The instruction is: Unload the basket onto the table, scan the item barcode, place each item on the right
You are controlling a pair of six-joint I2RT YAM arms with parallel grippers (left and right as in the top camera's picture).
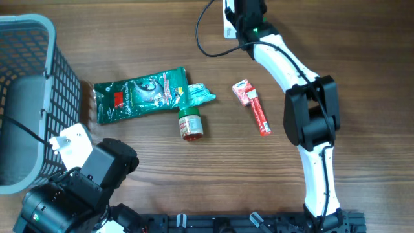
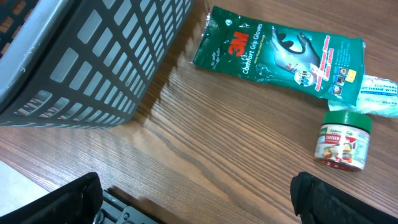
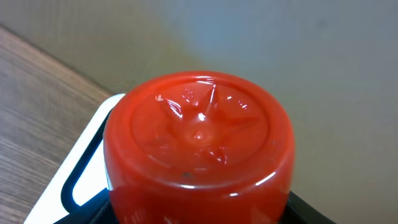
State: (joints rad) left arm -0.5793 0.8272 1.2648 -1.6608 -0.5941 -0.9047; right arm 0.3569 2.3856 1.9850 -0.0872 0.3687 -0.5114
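Red and glossy, a round-topped container (image 3: 199, 143) fills the right wrist view, its shrink film creased into a star at the centre; no writing or barcode shows on this face. The right gripper (image 3: 199, 208) pinches it, black fingers (image 3: 311, 211) pressed against its lower sides. Just below it lies a white slab (image 3: 87, 155) with a black outline, at the far edge of the table (image 1: 155, 155); behind is a plain pale grey wall. From overhead the container itself is hidden under the right gripper (image 1: 242, 16), and a black cable (image 1: 202, 40) loops past there.

Mid-table lies a green packet (image 2: 273, 53) reading "3M Comfort Grip Gloves". Touching its end is a paler green pack (image 2: 376, 96) whose print seems to say "tissue wipe". Beside both, a small jar (image 2: 343, 140) lies on its side, green lid, label showing "CHICKEN". A red sachet strip (image 1: 253, 107) lies apart to the right; its print is too small to read.

The left gripper (image 2: 196, 196) hangs high over the near edge with its fingers (image 2: 323, 196) spread wide, holding nothing. A grey slatted basket (image 2: 93, 56) stands at the left. The surface is brown wood-grain laminate
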